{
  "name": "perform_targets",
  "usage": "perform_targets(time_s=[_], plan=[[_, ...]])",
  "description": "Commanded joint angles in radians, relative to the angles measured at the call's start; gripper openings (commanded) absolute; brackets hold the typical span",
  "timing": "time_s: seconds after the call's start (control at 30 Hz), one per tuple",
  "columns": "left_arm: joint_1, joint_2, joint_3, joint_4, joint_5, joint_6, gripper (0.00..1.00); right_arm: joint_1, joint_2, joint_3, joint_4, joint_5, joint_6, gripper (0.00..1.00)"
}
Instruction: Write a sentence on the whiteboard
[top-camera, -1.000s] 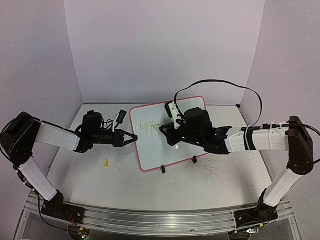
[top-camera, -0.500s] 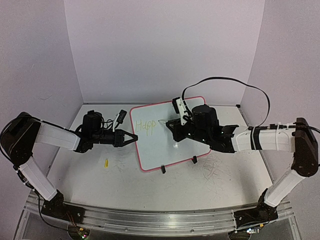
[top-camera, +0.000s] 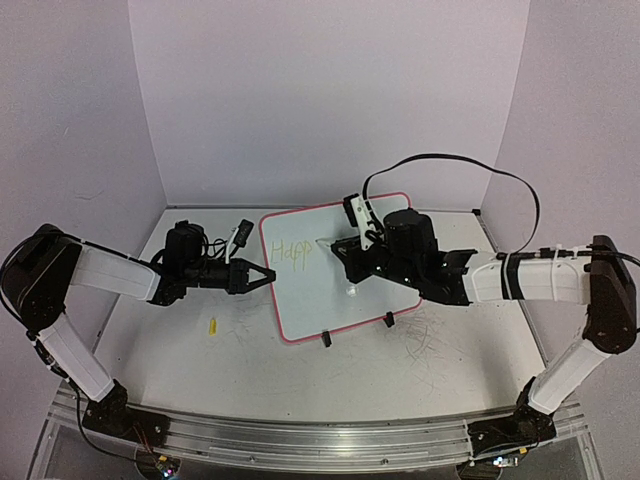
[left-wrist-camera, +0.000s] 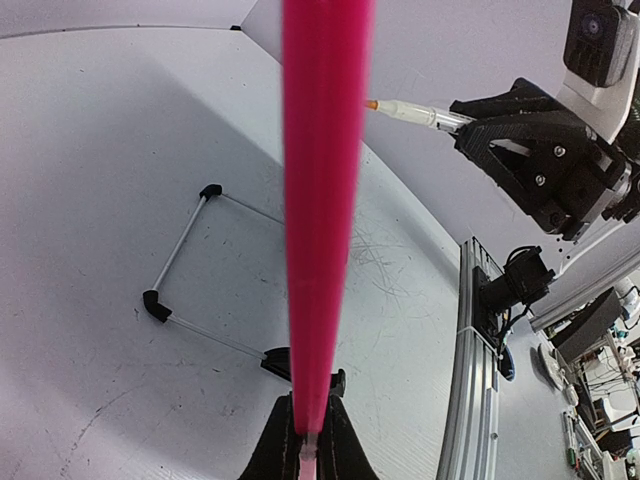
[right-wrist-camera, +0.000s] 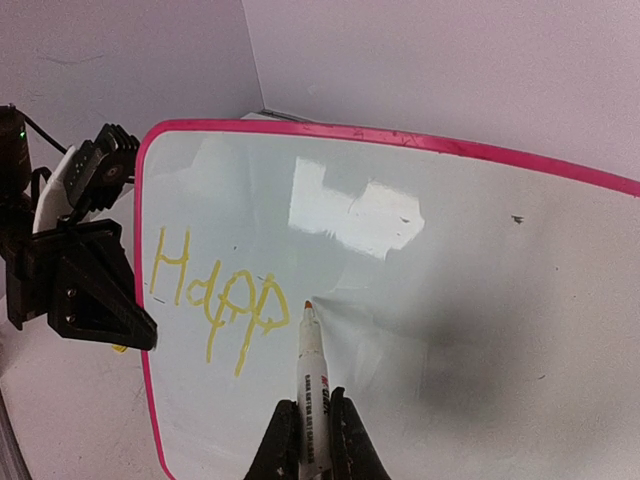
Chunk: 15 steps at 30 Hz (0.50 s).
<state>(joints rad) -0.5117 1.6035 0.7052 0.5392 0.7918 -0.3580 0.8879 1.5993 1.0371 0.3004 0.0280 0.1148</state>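
Whiteboard (top-camera: 320, 300) with a part-written yellow sentence (right-wrist-camera: 215, 298), "Happ".
Right hand (right-wrist-camera: 312, 440) pinches a marker (right-wrist-camera: 311, 385), tip ahead beside the last letter; left hand (left-wrist-camera: 308, 445) pinches the board's pink rim.

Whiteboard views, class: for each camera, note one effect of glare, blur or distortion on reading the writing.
Right wrist: a bright glare patch sits on the whiteboard above the marker, yet the yellow writing is sharp. Left wrist: the board's pink rim is a blurred band, too close to focus; no writing shows. Top external: evenly lit, but the writing is small and faint.
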Motion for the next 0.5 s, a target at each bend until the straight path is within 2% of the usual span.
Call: perform_targets(time_s=[0.0, 0.47], plan=[[-0.004, -0.029, 0.027, -0.001, 0.006, 0.027, 0.00, 0.000, 0.015, 0.058, 0.058, 0.002, -0.014, 0.00], [-0.004, -0.038, 0.027, -0.005, 0.006, 0.027, 0.00, 0.000, 0.044, 0.048, 0.056, 0.023, 0.011, 0.00]])
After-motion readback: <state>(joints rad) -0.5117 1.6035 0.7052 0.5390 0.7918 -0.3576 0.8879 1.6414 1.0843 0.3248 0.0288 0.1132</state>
